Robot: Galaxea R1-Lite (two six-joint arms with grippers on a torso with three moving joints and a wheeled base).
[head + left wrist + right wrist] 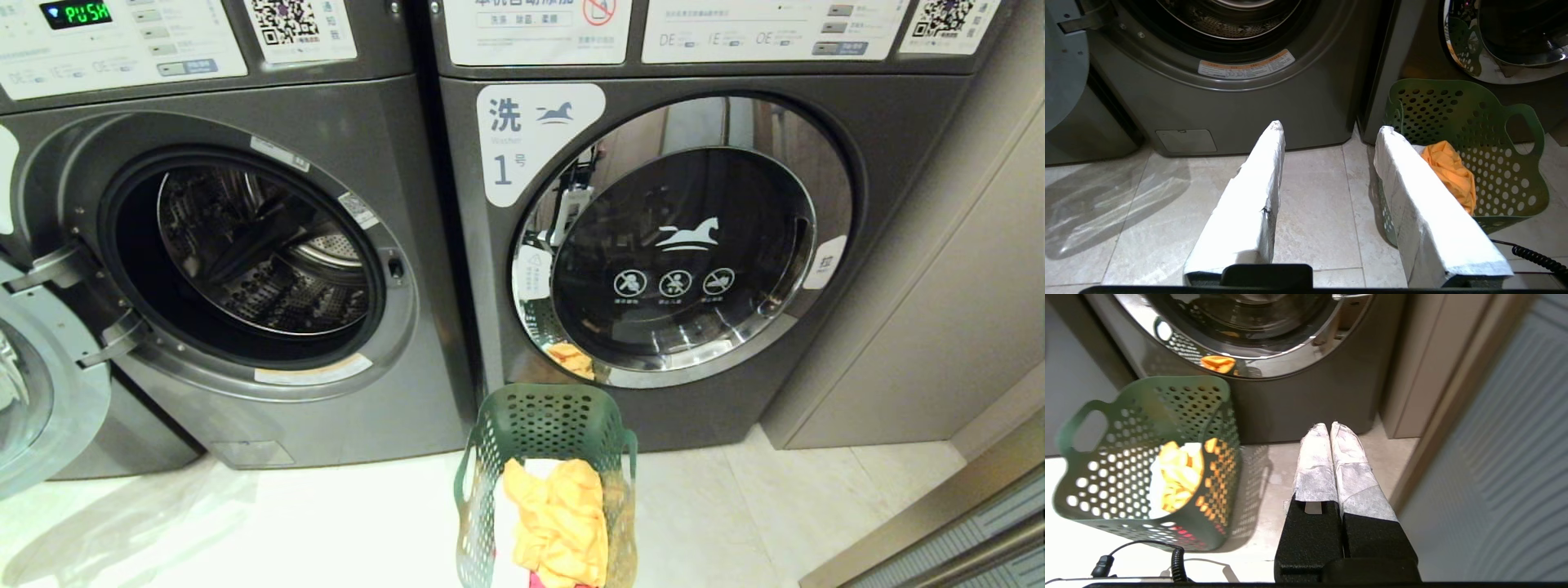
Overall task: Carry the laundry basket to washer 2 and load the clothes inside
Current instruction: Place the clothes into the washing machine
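Left end effector hangs low over the floor tiles with its white-wrapped fingers spread apart and empty; the laundry basket sits just beside its right finger, between both arms; the right end effector, pressed closed and empty, has the basket off its left side. The clothes lie inside; the open-doored washer, probably washer 2, stands ahead-left of the basket; the left arm looks nearer that drum.

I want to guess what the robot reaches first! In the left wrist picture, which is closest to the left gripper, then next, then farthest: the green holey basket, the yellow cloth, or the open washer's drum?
1. Dark green perforated plastic laundry basket, beside one of the left gripper fingers.
2. Mustard-yellow garment, inside it.
3. Open grey washer's steel drum, ahead.
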